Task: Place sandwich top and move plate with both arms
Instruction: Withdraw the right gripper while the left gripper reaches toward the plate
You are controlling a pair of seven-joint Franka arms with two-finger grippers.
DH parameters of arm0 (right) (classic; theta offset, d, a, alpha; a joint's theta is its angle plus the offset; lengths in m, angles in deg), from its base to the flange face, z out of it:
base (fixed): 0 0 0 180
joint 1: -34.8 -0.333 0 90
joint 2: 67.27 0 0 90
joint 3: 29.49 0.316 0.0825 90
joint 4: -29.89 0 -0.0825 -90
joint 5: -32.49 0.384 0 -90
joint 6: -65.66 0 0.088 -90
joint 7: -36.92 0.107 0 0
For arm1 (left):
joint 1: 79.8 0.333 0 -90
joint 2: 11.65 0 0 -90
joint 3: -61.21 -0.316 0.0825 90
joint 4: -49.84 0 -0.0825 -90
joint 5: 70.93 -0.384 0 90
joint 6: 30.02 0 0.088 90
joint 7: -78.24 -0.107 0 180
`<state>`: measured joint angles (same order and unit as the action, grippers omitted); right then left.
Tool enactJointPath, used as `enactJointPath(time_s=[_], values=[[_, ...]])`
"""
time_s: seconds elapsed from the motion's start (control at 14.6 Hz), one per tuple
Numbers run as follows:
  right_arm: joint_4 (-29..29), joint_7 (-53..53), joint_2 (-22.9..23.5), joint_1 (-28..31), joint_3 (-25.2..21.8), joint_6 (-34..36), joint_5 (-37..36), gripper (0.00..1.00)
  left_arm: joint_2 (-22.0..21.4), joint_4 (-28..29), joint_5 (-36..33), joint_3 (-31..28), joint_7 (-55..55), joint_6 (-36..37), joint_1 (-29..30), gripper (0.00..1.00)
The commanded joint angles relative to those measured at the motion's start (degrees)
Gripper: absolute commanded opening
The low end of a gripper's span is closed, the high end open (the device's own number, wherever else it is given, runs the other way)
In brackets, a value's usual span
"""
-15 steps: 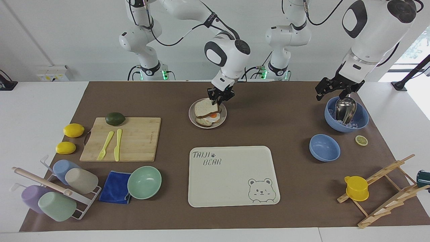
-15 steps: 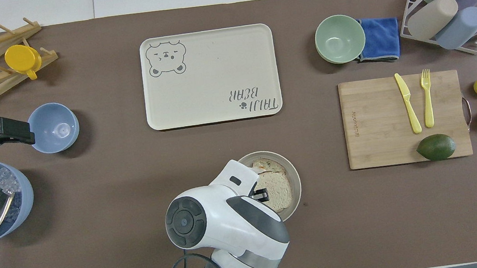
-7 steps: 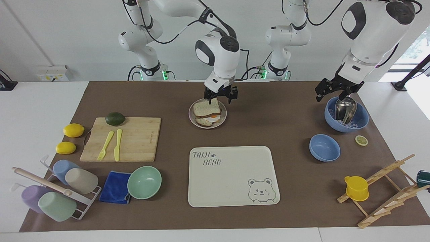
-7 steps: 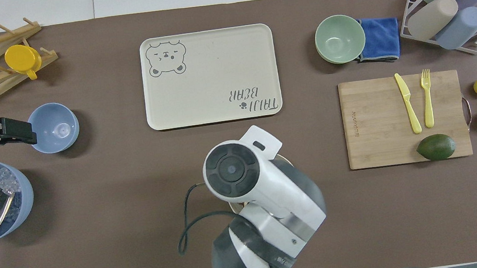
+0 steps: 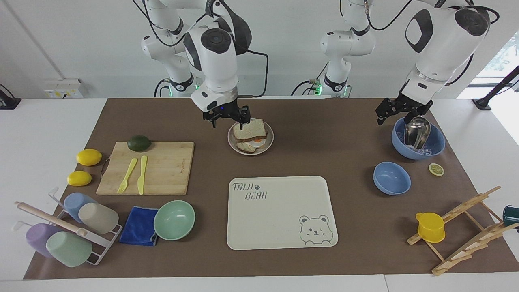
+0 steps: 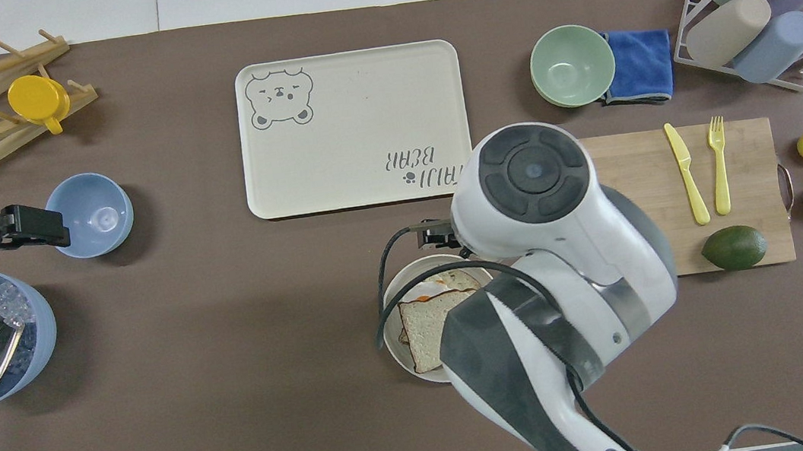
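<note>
The sandwich top [image 5: 251, 129] lies a little tilted on the fried egg [image 5: 256, 142] and lower slice, on the plate [image 5: 269, 147]. It also shows in the overhead view [image 6: 429, 325], on the plate [image 6: 390, 311]. My right gripper [image 5: 226, 121] is open and empty. It hangs high beside the plate's rim, toward the right arm's end of the table, apart from the bread. In the overhead view the right arm hides most of it. My left gripper [image 5: 395, 117] is open and empty and waits high by the small blue bowl.
The large blue bowl holds ice and a metal scoop [image 5: 417, 132]. A small blue bowl [image 5: 391, 177] and a lemon slice [image 5: 436, 169] lie beside it. The cream bear tray [image 5: 282, 211] lies farther from the robots than the plate. There are also a cutting board [image 5: 162, 168] and a mint bowl [image 5: 174, 220].
My right gripper has let go of the sandwich top, which now rests on the egg, and has swung away toward the right arm's end. My left gripper has barely moved.
</note>
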<state>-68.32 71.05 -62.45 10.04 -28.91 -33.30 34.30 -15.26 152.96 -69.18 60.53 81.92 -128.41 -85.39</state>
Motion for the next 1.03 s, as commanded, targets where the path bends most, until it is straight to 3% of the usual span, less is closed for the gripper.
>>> enactJointPath(time_s=[0.0, 0.27, 0.62, 0.96], values=[[1.9, -7.0, -3.8, 5.1, 0.4, 6.2, 1.8, 1.0, -1.9, 3.3, 0.9, 0.3, 0.6, -2.5, -1.3, 1.0], [2.3, -20.9, -8.5, 15.8, 0.4, 14.6, 1.8, 1.0, -1.7, 6.3, 4.6, 0.2, 3.3, -7.3, -5.0, 1.0], [3.4, -26.9, -8.3, 16.9, -2.0, 16.1, 0.6, 1.0, 0.4, 11.0, 5.7, 0.3, 9.5, -15.4, -12.3, 1.0], [3.5, -30.3, -7.0, 17.8, -2.5, 13.7, -0.7, 1.0, 2.5, 20.7, 7.1, 0.3, 12.8, -26.3, -20.8, 1.0]])
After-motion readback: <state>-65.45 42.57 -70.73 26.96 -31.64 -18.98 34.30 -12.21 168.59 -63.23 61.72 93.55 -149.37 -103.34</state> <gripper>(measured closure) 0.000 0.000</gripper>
